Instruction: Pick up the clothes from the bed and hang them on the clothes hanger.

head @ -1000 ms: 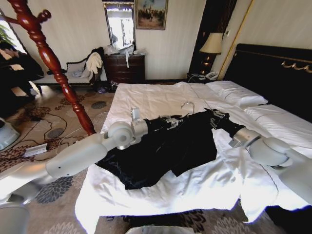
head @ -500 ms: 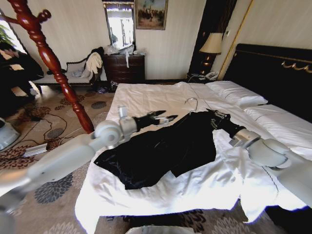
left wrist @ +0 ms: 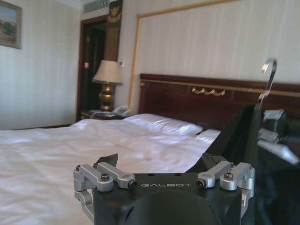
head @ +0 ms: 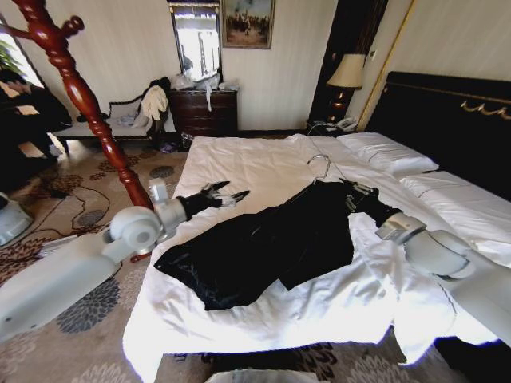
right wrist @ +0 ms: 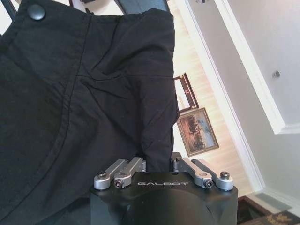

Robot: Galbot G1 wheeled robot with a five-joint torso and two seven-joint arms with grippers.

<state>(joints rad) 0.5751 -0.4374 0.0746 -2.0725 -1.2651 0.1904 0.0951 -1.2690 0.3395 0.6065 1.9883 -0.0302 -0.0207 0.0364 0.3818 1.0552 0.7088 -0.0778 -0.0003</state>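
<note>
The black clothes (head: 263,243) lie spread across the white bed (head: 239,159). The top end is raised a little at the far right. My right gripper (head: 357,193) is shut on the fabric at that shoulder. In the right wrist view the black clothes (right wrist: 70,93) are pinched between the right gripper's (right wrist: 157,161) fingers. The clothes hanger's silver hook (head: 319,164) sticks up out of the collar, and its body is hidden in the fabric. My left gripper (head: 227,193) hovers open over the sheet, apart from the clothes on their left. The left wrist view shows the left gripper (left wrist: 160,161), the hook (left wrist: 267,77) and the raised clothes (left wrist: 241,136).
A reddish-brown wooden coat stand (head: 80,96) rises just left of the bed, close to my left arm. White pillows (head: 387,153) and the black headboard (head: 455,120) lie at the right. A bench with pale garments (head: 148,108), a dresser (head: 204,112) and a lamp (head: 347,72) stand at the back.
My left gripper has drawn back to the left, off the clothes and hanger, toward the bed's left side. The hook has shifted slightly right and up. The right gripper keeps its hold.
</note>
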